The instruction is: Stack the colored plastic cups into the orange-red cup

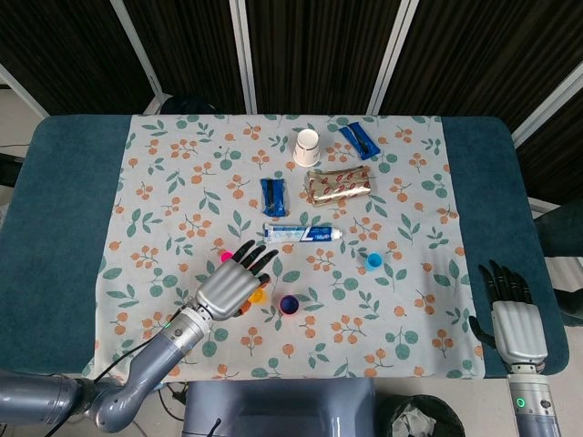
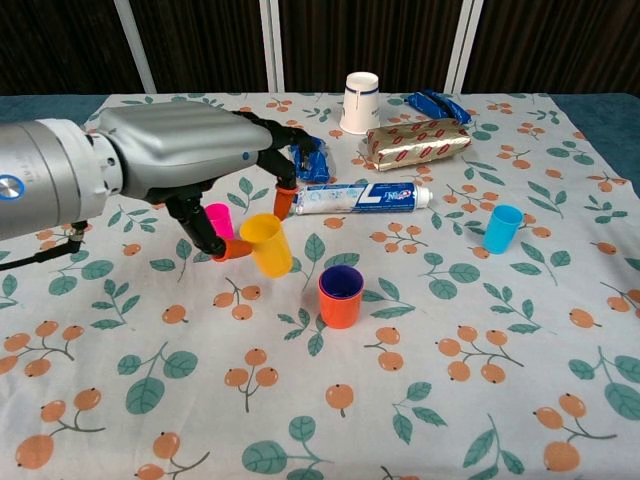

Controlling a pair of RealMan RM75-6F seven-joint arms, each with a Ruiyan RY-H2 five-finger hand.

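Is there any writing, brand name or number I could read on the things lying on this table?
Nothing reads clearly.
Toothpaste tube: blue lettering on white, too blurred to read.
Gold packet: red print, too small to read.
Blue wrappers and: no legible text.
White paper cup: faint marks, unreadable.
Coloured plastic cups, such as the yellow cup in the left robot hand: no text visible.

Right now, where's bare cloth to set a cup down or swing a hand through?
Free: the near strip of floral tablecloth in front of the orange-red plastic cup, and the stretch between it and the blue plastic cup. Crowded: the far middle, around the white paper cup, gold foil pack and toothpaste tube. The left hand holding the yellow plastic cup blocks the left-centre.
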